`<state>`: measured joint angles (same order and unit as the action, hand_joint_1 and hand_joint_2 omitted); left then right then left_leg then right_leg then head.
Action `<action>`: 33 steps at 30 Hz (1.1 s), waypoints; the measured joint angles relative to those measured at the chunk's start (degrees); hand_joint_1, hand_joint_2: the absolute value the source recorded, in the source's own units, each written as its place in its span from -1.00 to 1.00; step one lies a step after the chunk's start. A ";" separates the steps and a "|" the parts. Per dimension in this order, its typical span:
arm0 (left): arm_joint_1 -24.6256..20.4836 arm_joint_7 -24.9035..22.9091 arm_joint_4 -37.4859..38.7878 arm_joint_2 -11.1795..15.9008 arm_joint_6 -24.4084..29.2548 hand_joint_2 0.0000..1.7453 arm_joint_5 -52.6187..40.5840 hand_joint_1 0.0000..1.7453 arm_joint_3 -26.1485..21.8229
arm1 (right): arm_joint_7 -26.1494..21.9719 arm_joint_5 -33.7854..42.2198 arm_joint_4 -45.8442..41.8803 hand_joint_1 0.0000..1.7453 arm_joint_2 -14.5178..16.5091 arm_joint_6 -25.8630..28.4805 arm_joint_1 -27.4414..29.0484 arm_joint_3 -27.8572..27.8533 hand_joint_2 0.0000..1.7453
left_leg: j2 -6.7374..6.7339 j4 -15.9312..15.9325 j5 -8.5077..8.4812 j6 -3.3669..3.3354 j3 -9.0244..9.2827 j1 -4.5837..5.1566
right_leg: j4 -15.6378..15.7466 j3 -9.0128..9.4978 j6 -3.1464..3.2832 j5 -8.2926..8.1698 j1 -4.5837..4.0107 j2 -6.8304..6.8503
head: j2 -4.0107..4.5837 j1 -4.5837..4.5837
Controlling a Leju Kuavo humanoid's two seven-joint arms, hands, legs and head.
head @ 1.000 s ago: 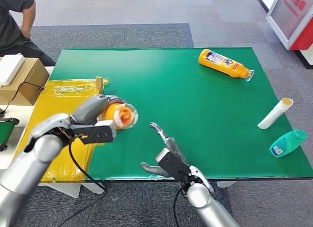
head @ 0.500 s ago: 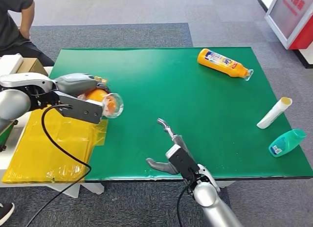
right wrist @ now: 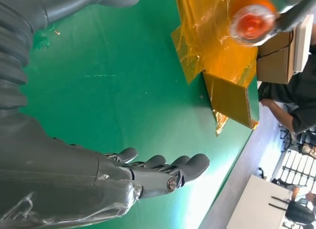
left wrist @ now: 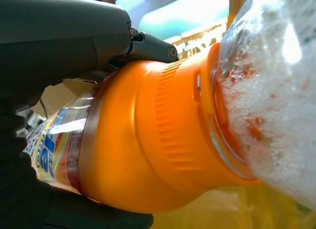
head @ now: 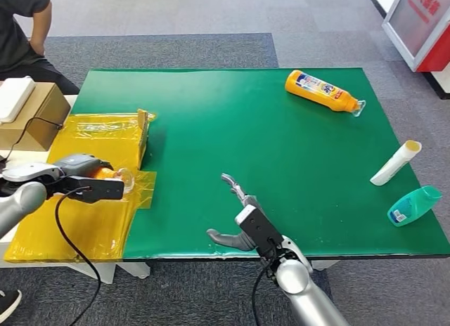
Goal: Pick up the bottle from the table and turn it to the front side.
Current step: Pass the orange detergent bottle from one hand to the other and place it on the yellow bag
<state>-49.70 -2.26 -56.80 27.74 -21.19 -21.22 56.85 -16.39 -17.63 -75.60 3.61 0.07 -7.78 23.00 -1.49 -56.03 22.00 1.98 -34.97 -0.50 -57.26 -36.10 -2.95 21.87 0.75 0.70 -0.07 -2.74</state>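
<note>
Over the yellow sheet (head: pixel 106 227), left hand (head: pixel 87 180) gripping orange bottle (head: pixel 109 175) lying level, cap rightward

Left hand (head: pixel 87 178) gripping, right hand (head: pixel 241 220) empty, fingers (right wrist: pixel 164 166) spread.

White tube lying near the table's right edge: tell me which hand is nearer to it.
Right. The right hand is open above the green table's front edge, left of the white tube; the left hand holds an orange bottle beyond.

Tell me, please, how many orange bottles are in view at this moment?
2. One orange bottle lies on its side at the far right of the green table. The other orange bottle is gripped by the left hand over the yellow sheet.
</note>
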 joint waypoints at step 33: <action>32.13 19.43 -14.28 -12.96 21.19 1.00 3.60 -1.00 -38.18 | -0.44 1.15 0.21 -1.00 -1.33 1.65 5.27 -1.23 1.00 | -0.06 0.02 0.22 0.07 0.00 -0.01 | 0.01 -0.06 0.07 0.16 -0.01 -0.09 | 0.00 0.01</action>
<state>-17.57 17.17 -71.08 14.78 0.01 -17.61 18.66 -16.83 -16.48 -75.40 2.27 1.71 -2.51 21.78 -1.55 -56.01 22.22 2.04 -34.97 -0.51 -57.25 -36.16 -2.88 22.04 0.74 0.60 -0.07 -2.74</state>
